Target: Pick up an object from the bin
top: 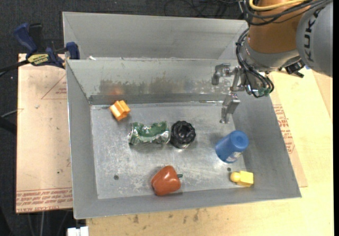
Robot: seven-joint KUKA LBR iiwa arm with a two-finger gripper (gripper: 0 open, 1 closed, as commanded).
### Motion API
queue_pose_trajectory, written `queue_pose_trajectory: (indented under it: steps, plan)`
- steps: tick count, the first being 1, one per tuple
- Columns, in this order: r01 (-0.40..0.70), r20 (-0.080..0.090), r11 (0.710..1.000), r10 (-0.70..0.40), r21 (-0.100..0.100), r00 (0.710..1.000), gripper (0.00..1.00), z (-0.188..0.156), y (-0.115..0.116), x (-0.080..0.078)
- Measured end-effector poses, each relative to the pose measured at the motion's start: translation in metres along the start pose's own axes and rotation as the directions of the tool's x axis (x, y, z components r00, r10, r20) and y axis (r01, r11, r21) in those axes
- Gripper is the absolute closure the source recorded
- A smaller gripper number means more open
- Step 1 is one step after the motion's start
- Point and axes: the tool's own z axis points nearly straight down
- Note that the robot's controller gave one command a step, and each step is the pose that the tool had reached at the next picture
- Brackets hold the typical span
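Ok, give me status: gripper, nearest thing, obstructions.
Gripper empty, over back right of bin. Blue cup nearest, just toward the front wall. Nothing between them; yellow block sits beyond the cup.

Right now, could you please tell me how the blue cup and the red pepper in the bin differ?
The blue cup is a smooth cylinder standing upright; the red pepper is a rounded lump with a green stem. The cup lies at the right of the bin, nearest the end effector; the pepper lies near the front wall, mid-bin. Both rest on the bin floor.
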Motion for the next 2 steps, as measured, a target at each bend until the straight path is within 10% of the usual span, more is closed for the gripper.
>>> queue_pose_trajectory:
  steps: [1, 2]
  plan:
    - [0.001, 0.008, 1.000, -0.001, 0.001, 1.000, 0.00, -0.005, 0.000, -0.001]
    - [0.013, 0.012, 1.000, -0.013, 0.001, 1.000, 0.00, 0.060, 0.048, 0.015]
